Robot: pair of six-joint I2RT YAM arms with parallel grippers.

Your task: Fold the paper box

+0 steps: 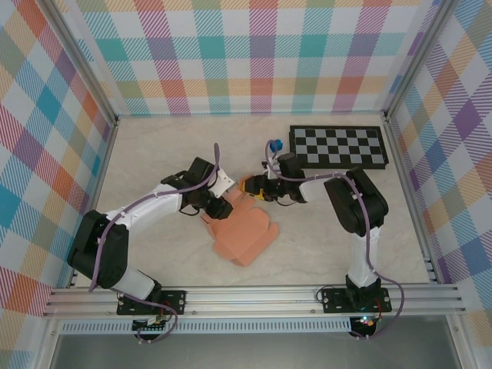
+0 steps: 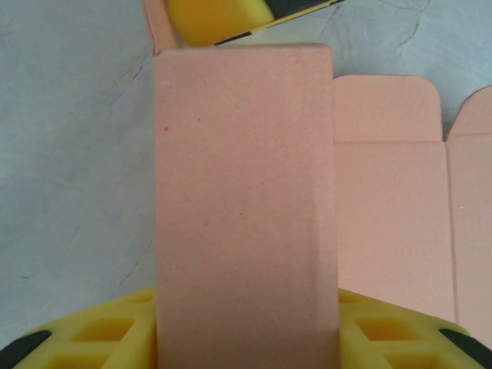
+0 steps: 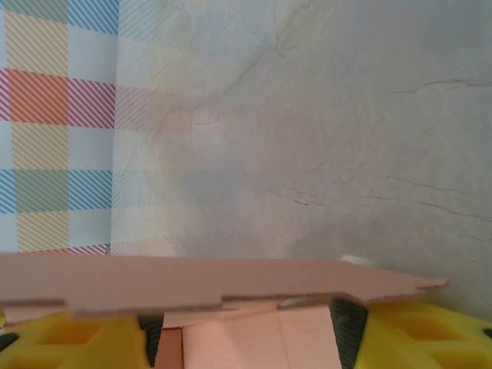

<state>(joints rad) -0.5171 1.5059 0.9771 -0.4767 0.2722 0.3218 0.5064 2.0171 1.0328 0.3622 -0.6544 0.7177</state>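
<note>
I see paper box [image 1: 246, 234] mid-table [image 1: 330, 231], sheet half folded. Raised panel sits between left gripper [image 1: 219, 204] fingers [image 2: 100, 330]; clamped or loose, can't tell. Right gripper [image 1: 252, 187] at far flap, jaws apart, cardboard edge across fingertips [image 3: 69, 338].

No writing, label, brand, number or sign can be read in any view. The paper box [image 2: 246, 200] shows plain salmon-orange cardboard, and the checkered board [image 1: 338, 146] on the surface bears only dark and pale squares.
</note>
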